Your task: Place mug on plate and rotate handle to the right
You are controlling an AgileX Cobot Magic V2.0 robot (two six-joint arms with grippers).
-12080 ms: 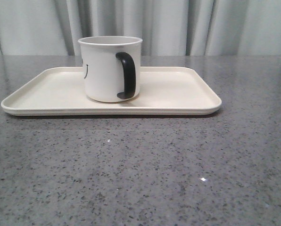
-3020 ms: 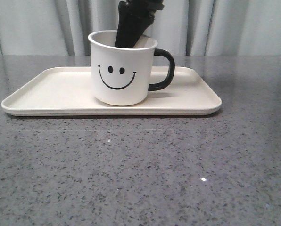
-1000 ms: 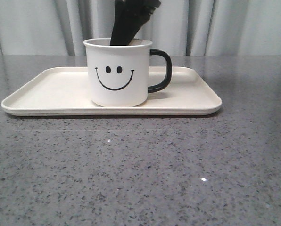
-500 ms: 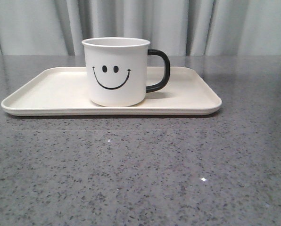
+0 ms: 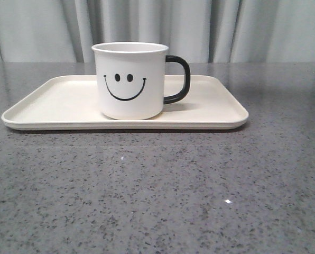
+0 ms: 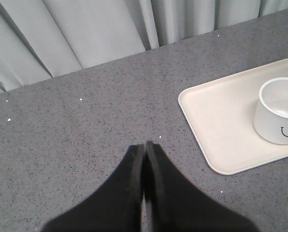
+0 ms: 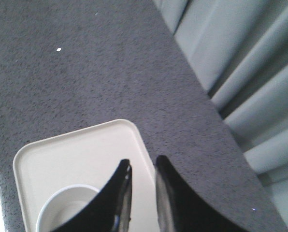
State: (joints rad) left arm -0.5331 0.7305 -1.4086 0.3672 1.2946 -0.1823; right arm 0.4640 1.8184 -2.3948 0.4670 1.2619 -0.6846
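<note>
White smiley-face mug (image 5: 130, 80) upright on the cream rectangular plate (image 5: 52, 103), near its middle, black loop handle (image 5: 179, 79) pointing right. Left gripper (image 6: 144, 147) pressed together over grey speckled table (image 5: 157, 185), beside the plate. Right gripper (image 7: 142, 166) slightly parted, empty, above the mug.

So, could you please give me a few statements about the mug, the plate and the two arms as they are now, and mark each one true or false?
1. The mug stands upright on the plate. True.
2. The handle points to the left in the front view. False: it points right.
3. The smiley face on the mug is turned toward the front camera. True.
4. The right gripper is clamped on the mug's rim. False: its fingers hang slightly apart above the plate, holding nothing.
5. The left gripper is shut and away from the plate, over the table. True.
</note>
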